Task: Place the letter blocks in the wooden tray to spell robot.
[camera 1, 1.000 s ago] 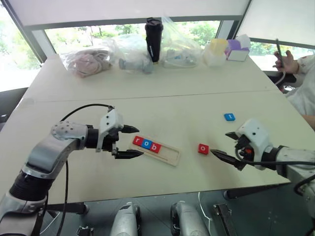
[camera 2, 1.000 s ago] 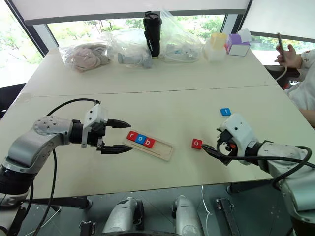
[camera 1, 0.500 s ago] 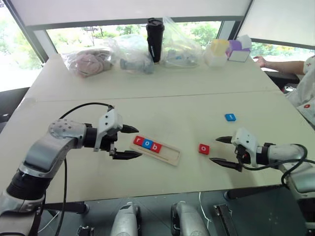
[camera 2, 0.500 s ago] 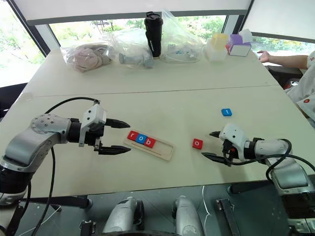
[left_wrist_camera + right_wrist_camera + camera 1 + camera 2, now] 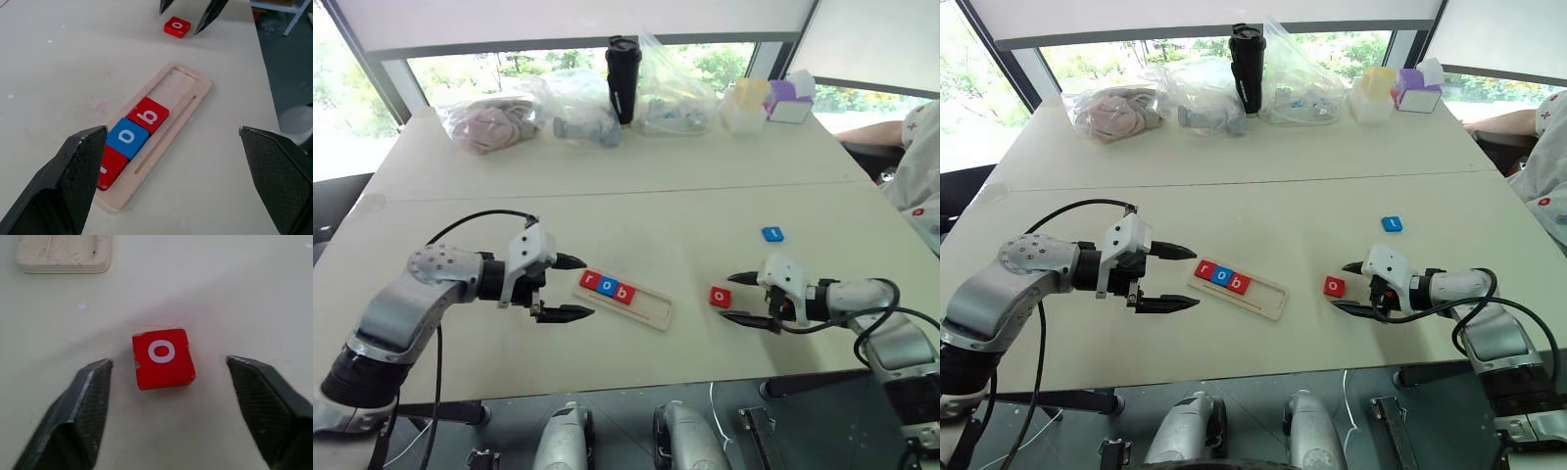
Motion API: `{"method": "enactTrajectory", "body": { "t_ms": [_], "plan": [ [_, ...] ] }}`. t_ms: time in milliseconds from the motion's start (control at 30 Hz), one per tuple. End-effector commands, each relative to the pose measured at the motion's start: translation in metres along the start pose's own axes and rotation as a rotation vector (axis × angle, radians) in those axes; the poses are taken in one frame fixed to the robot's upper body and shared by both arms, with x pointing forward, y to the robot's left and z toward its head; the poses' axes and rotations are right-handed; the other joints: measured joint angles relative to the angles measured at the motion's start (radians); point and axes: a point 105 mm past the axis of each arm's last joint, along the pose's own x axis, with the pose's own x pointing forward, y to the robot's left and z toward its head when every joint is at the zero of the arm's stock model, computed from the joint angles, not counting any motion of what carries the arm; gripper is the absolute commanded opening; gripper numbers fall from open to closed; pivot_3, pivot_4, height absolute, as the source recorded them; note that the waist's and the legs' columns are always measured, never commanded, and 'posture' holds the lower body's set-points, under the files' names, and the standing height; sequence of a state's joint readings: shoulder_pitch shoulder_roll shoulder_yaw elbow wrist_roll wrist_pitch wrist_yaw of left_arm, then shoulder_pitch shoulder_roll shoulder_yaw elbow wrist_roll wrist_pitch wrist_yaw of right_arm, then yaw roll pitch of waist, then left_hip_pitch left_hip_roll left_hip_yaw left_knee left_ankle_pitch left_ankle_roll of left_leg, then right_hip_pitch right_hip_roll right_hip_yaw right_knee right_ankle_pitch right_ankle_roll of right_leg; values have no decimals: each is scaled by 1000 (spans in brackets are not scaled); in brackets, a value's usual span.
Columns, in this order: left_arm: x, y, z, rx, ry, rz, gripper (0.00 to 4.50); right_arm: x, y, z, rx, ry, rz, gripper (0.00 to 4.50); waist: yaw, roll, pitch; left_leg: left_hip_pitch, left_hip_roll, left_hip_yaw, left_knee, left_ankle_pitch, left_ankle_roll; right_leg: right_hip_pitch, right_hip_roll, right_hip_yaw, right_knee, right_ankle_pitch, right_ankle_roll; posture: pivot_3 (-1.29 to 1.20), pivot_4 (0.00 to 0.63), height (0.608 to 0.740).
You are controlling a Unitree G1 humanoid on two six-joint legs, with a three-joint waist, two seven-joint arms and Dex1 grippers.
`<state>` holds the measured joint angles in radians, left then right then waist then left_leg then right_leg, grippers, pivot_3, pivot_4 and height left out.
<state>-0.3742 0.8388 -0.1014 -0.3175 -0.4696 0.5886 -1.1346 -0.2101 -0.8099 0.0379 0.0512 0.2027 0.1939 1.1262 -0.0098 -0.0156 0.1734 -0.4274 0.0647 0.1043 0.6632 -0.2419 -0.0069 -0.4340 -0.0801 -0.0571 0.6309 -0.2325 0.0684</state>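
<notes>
Three blocks sit in wooden tray [image 5: 623, 298] | right claw [image 5: 735, 298] open, empty, straddling red "o" block [image 5: 720, 297] | pinch squarely, lift level.

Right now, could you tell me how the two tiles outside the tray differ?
The red o tile is red and marked "o"; the blue tile is blue, its letter too small to read. The red one lies just ahead of the right gripper, which is open; the blue one lies farther back. Both lie flat on the table.
</notes>
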Motion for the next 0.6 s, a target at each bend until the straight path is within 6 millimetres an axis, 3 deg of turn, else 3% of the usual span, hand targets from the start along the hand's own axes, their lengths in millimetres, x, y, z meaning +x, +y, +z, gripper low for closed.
{"method": "enactTrajectory", "body": {
  "t_ms": [33,67,100,367,500,600],
  "plan": [
    [-4,2,10,40,-16,17,4500,-1,-3,3,-25,-8,-14,1651,0,0,0,0,0,0,0,0,0,0,0,0,0,0,0,0,150,740],
    [-4,2,10,40,-15,19,4500,-1,-4,3,-24,-8,-15,1220,0,0,0,0,0,0,0,0,0,0,0,0,0,0,0,0,150,740],
    [-4,2,9,40,-15,21,4500,-1,-5,4,-21,-12,-20,1167,0,0,0,0,0,0,0,0,0,0,0,0,0,0,0,0,150,740],
    [-5,2,8,35,-12,26,4500,-10,-11,19,-48,-28,-59,1168,0,0,0,0,0,0,0,0,0,1,0,0,0,0,0,0,150,740],
    [-7,3,7,35,-11,29,4500,-14,-11,53,-61,-91,-63,1168,-1,0,0,0,0,0,0,0,0,0,0,0,1,0,0,0,150,740],
    [-8,3,7,37,-8,27,4500,-6,0,77,-63,-113,-37,1168,-2,0,0,1,0,0,0,0,0,0,0,0,1,0,0,0,150,740]
  ]
}}
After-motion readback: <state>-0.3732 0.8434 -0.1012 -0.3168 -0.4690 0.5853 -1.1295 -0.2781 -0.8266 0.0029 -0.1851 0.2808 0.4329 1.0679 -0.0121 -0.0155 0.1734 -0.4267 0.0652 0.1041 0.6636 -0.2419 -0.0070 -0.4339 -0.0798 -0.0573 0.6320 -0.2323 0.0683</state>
